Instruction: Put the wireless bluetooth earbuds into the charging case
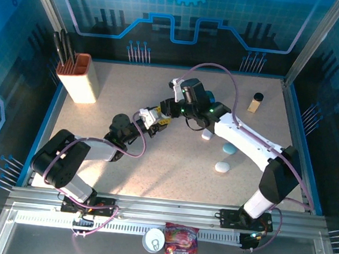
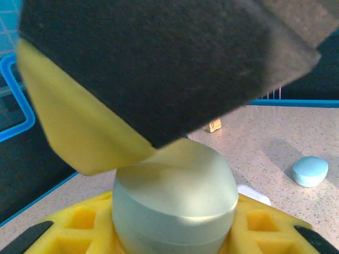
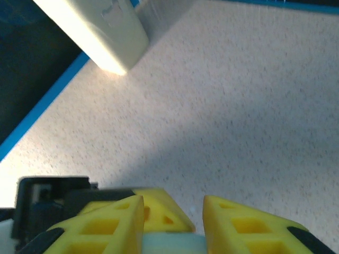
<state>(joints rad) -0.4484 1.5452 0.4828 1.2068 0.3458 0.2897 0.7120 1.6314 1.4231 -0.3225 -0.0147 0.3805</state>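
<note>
At the centre of the table, the two arms meet tip to tip, well apart from the knife block at the far left corner. Treat the left arm as the fixture and the right arm as the tool.

The left gripper is clamped on the pale teal charging case. In the left wrist view its yellow fingers bracket the lower shell on both sides, and the case sits upright between them. Hold that clamp firm and do not roll the wrist while the other arm works.

The right gripper hangs directly over the case, with one finger resting against the crown of the shell. From above, its jaws stand apart with a pale teal surface in the gap. You cannot tell whether they pinch it.

The lid appears to be shut, so judge the step in hand as opening it. Work at the lid's edge, not its crown: pressure from above only drives the case down through the left fingers. Apply force gently and watch for slip.

Disregard the teal case and the pale case, which lie loose beside the right arm.

The surface between the right jaws may be the lid or an earbud; it is too close and too blurred to tell. Confirm which before you commit to an insertion.
</note>
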